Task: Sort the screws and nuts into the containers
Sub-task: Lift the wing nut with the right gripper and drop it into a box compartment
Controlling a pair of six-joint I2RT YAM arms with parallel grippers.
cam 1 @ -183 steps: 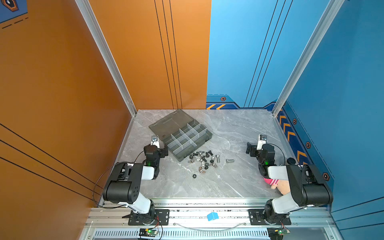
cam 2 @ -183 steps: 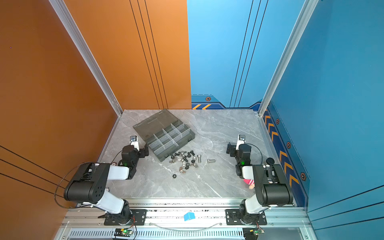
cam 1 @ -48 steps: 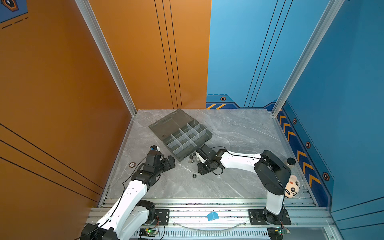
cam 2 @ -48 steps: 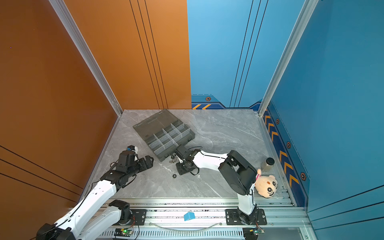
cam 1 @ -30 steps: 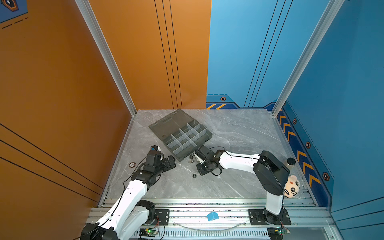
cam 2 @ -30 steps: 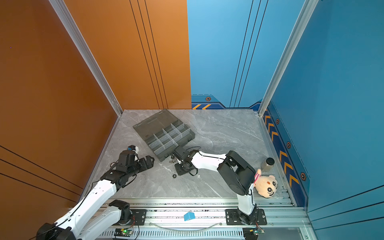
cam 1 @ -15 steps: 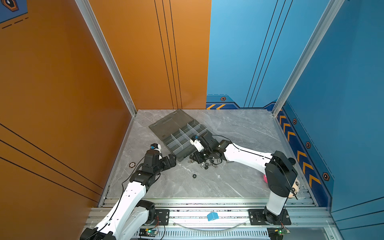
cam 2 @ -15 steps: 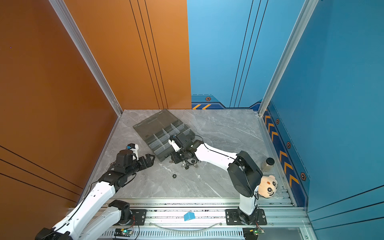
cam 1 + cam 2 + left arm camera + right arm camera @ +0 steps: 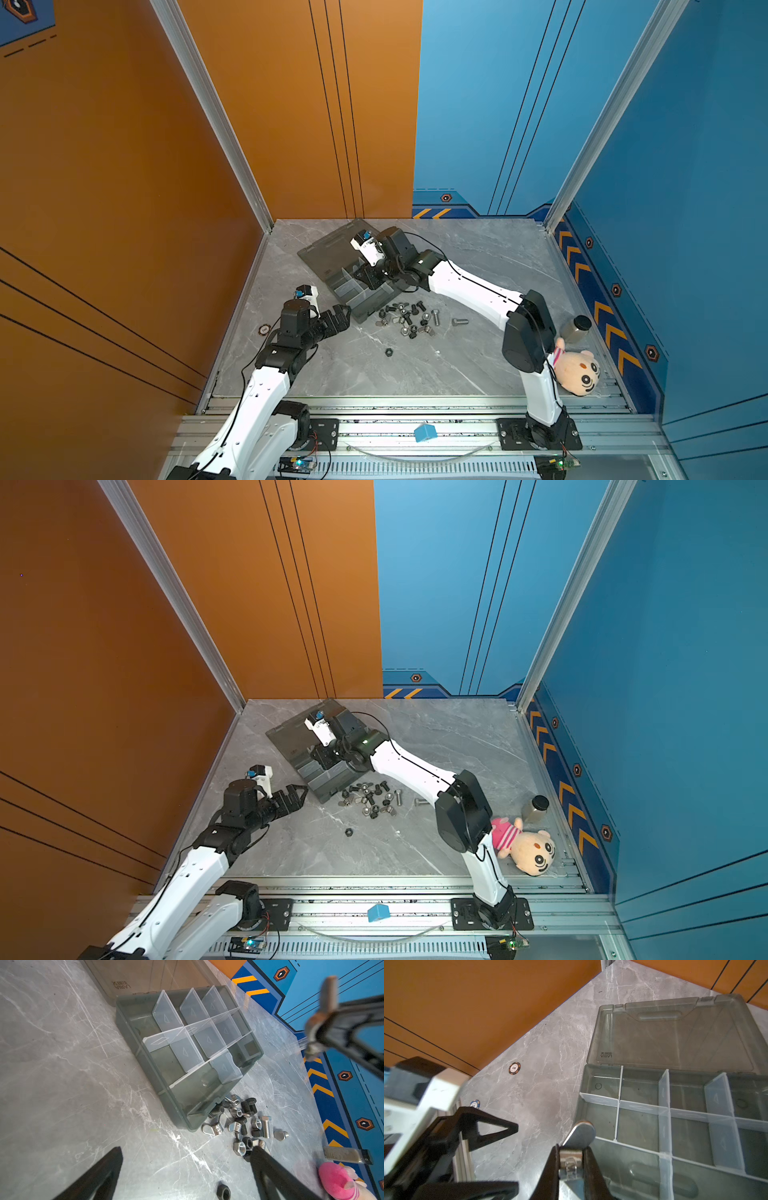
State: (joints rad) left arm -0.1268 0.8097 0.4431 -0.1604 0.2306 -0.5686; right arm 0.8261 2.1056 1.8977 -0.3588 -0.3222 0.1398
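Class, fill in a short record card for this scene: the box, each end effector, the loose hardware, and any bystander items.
Organizer box: lid lying open flat
Left end effector: open, holding nothing
Right end effector: shut on a silver winged nut, over the box
Loose hardware: pile of screws and nuts beside the box; one black nut apart
Bystanders: plush doll, bottle

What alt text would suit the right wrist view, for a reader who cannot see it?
The right claw is shut on a silver wing nut at the edge of an open smoky-grey organizer box, its lid lying flat beyond. The left claw stands open nearby, and a poker chip lies on the marble table.
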